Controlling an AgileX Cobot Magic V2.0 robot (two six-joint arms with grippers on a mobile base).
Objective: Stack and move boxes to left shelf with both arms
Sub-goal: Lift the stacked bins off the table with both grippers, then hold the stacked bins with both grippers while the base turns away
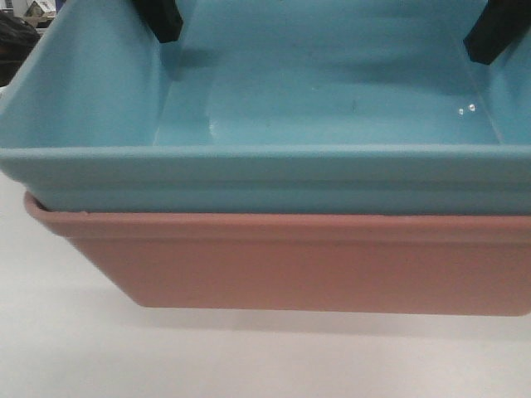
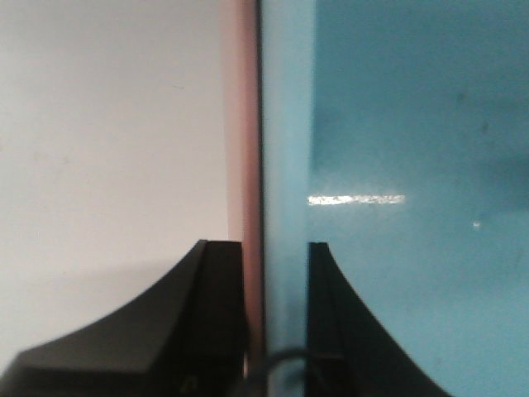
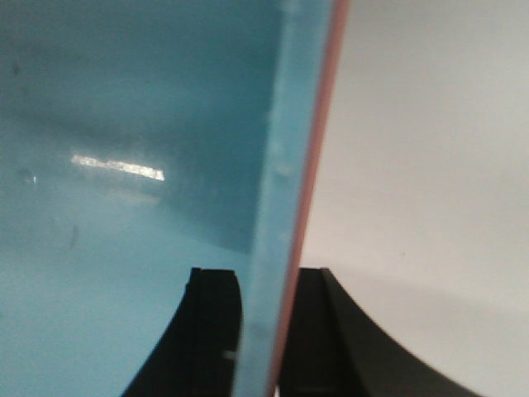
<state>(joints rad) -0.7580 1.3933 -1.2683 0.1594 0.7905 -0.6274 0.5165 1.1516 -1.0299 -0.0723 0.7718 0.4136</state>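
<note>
White tabletop [image 1: 83,348] below; blue tub [image 1: 332,178] nested in pink tub [image 1: 332,265]. Stacked rims are pinched by left gripper [image 2: 269,248] and right gripper [image 3: 263,273], with one finger inside and one outside.

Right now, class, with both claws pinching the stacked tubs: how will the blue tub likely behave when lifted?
Probably light and fairly stiff: the blue tub is empty, with a stepped rim. Its glossy wall shows glare, so it may slip in the left claw and right claw. Nested in the pink tub, it likely won't tip.

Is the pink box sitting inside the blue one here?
No, the blue box sits nested inside the pink box, its rim resting above the pink rim.
</note>
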